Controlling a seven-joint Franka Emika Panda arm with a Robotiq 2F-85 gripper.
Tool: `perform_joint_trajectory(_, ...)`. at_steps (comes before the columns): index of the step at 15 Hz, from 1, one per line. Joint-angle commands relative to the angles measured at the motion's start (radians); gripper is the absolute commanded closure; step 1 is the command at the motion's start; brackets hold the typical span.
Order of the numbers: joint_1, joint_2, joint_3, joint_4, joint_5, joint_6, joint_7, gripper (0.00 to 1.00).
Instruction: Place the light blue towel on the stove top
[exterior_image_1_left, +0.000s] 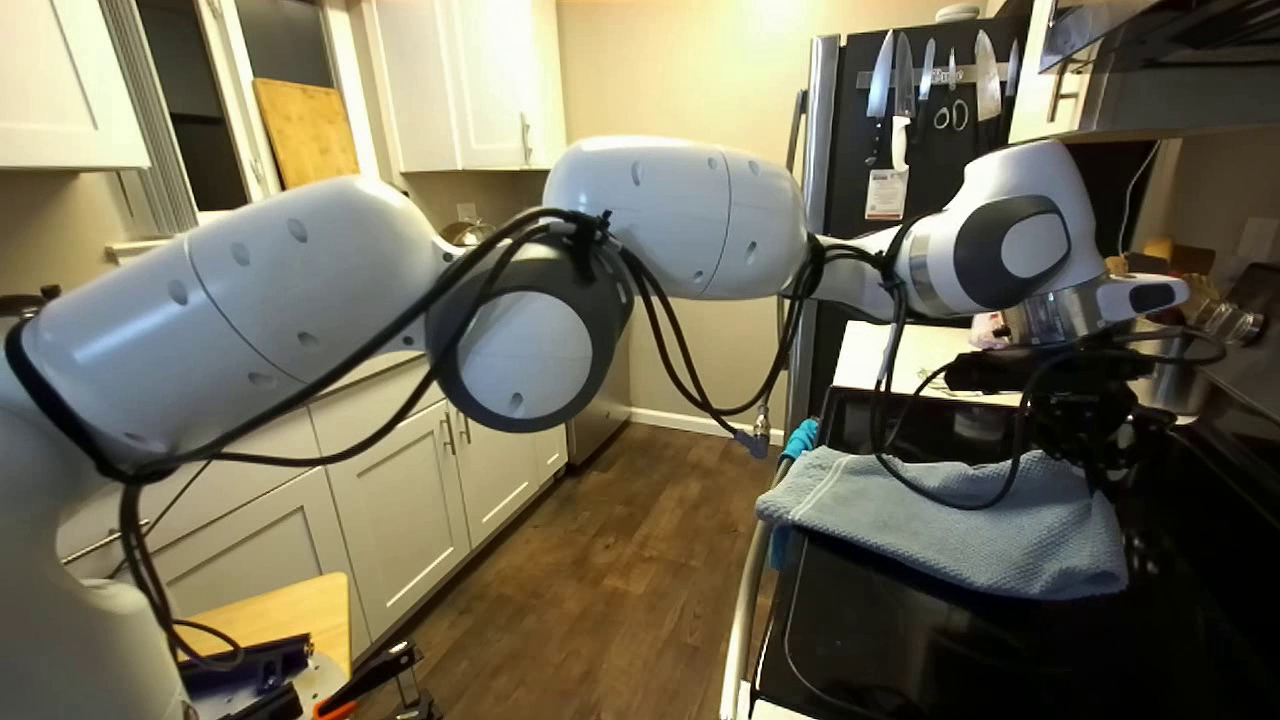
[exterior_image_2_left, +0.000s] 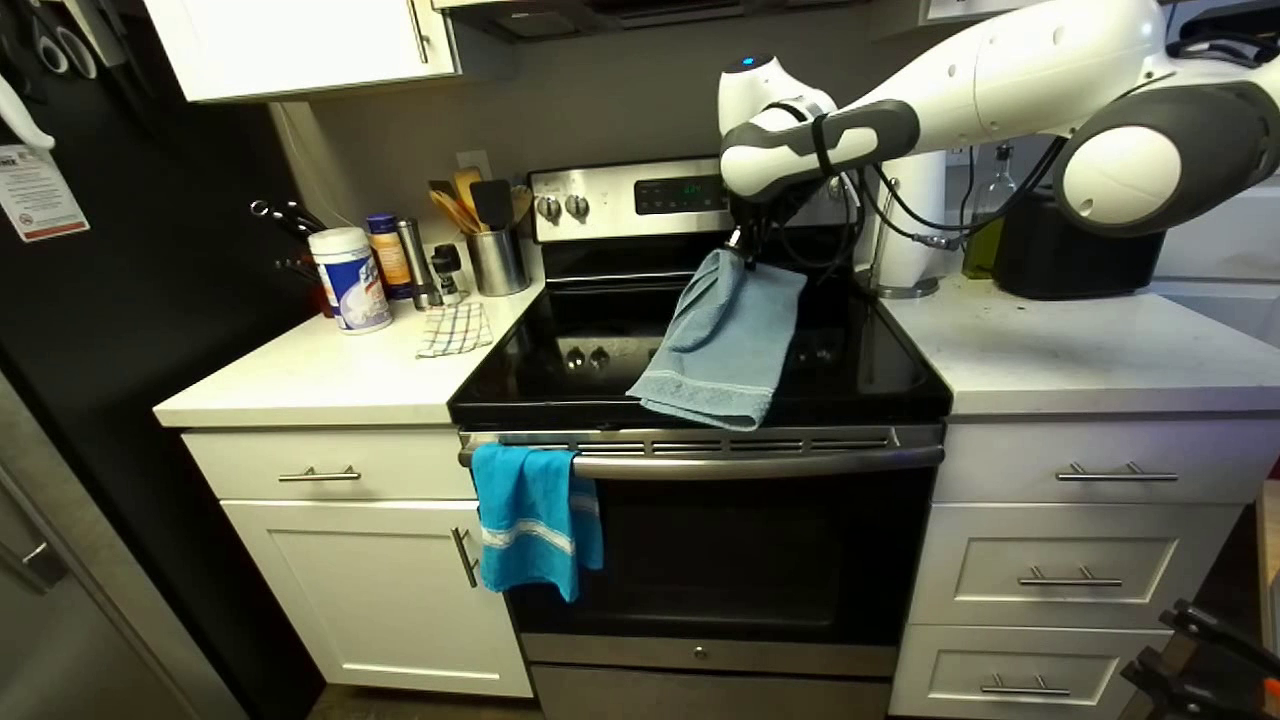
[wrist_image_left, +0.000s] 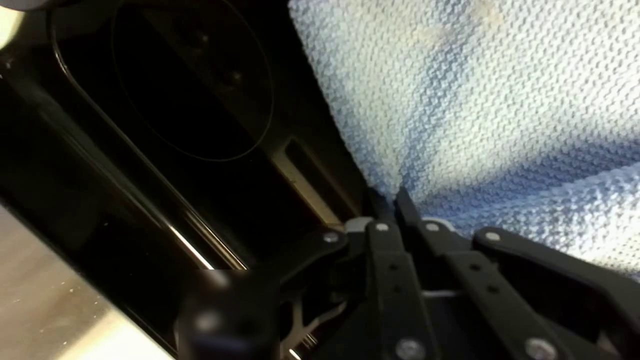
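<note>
At the left of an exterior view, a bright blue towel (exterior_image_2_left: 535, 520) hung over the oven handle (exterior_image_2_left: 760, 466); it seemed no part of the job. To the right of it, the light blue towel (exterior_image_2_left: 727, 340) was draped over the stove top (exterior_image_2_left: 875, 385), one end reaching the front edge and the back end drawn up to a peak. The carrying therefore looked done, or nearly so. What seemed to remain was to lower the raised end, let go and rise clear, for the claw (wrist_image_left: 387, 195) had not yet released it. How much of the light blue towel rested on the stove top, and how much hung above it, could not be told for certain.

In the wrist view, a bare stretch of stove top with a burner ring (wrist_image_left: 192, 82) came first, then the fingertips (wrist_image_left: 412, 212), clenched on one corner of the light blue towel, then the rest of it, fanning up and to the right. In an exterior view the striped end (exterior_image_1_left: 812, 490) lay leftmost, well apart from the claw; the folds ran rightward toward the pinched corner, where the grip itself was too dark to make out.
</note>
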Motion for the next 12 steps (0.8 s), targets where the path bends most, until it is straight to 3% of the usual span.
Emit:
perform_joint_trajectory(1,-0.012,0.014,-0.008,0.048,-0.003,-0.034,-0.02,0.99)
perform_joint_trajectory(2,-0.013,0.011,-0.013,0.051,-0.005,-0.039,-0.016,0.99)
perform_joint_trajectory(3,-0.013,0.01,-0.017,0.054,-0.006,-0.042,-0.016,0.7)
perform_joint_trajectory(4,-0.013,0.009,-0.019,0.058,-0.007,-0.043,-0.014,0.69)
perform_joint_trajectory(12,-0.003,0.007,-0.033,0.068,-0.001,-0.067,-0.006,0.19)
